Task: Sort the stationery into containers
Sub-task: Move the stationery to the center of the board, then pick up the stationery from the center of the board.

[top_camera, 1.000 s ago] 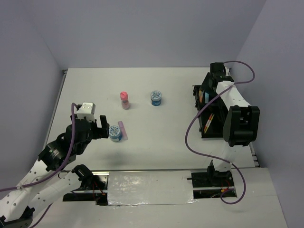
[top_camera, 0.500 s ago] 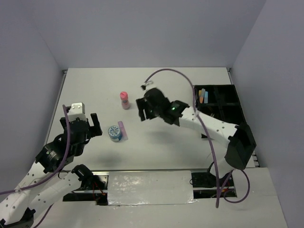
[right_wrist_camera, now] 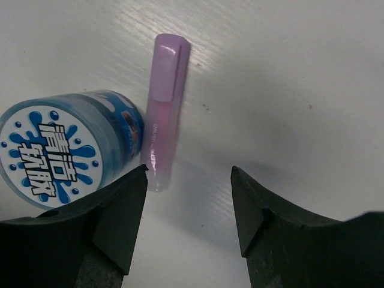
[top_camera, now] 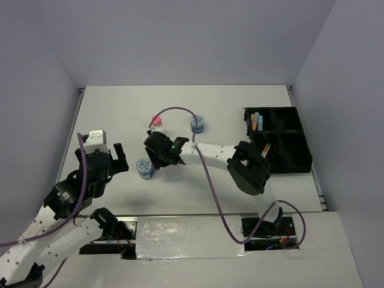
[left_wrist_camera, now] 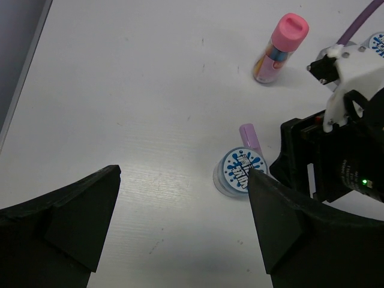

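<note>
My right pincer (right_wrist_camera: 187,210) hangs released just above the tabletop (top_camera: 120,108), nothing between its jaws. The purple marker (right_wrist_camera: 163,108) lies flat right ahead of it. I judge the marker light and stiff, with a smooth round barrel that could roll or slip if I pinch off-centre. Its lower end touches the near tub (right_wrist_camera: 60,150), so I would straddle the barrel nearer the cap end, where both sides are free.

My left pincer (left_wrist_camera: 180,222) is spread wide and empty, back from the same tub. The tub looks like hard plastic, squat and wider than the marker, so I would take it across its side wall.

On the tabletop I count four things:
- two tubs, the far tub (top_camera: 197,123) standing well apart from the near one
- one pink bottle (left_wrist_camera: 279,48), upright
- one purple marker

The black tray (top_camera: 294,120) sits at the right. It holds short markers (top_camera: 257,122) in one compartment and thin pens (top_camera: 264,150) in another, too small for me to count.
</note>
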Robot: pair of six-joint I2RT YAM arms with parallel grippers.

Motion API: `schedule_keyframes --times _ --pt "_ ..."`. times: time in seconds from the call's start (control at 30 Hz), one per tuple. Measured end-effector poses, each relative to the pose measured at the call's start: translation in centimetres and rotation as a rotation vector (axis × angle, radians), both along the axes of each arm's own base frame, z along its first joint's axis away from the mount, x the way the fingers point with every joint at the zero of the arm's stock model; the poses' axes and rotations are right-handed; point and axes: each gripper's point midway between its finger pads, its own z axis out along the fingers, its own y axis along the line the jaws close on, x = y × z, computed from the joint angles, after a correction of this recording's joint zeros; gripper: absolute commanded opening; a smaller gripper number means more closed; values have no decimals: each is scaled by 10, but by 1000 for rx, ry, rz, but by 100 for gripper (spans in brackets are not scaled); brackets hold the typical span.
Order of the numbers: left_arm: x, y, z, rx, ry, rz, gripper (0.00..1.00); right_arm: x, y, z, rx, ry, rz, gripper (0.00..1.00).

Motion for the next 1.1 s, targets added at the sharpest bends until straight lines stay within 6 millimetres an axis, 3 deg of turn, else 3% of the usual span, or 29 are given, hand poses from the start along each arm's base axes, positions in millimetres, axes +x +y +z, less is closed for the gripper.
schedule_keyframes --times 0.27,0.57,0.67,0.77,0.9,0.97,1.1 --pt "2 -6 -1 -7 6 -25 99 1 25 -2 11 9 26 65" --pt "3 -9 -1 2 10 -45 99 4 37 -15 3 27 41 64" --pt "3 -10 -1 -1 9 -48 99 6 39 -26 -16 32 43 54" --pt "3 -10 0 -2 8 -49 99 5 36 -42 -49 48 38 52" --pt "3 -11 0 -4 9 -54 99 7 34 -45 -67 40 32 35" --pt "3 -11 0 -6 7 -55 99 8 32 -45 -77 34 31 1" --pt "2 -11 2 -13 -3 -55 99 8 24 -42 -59 19 12 0"
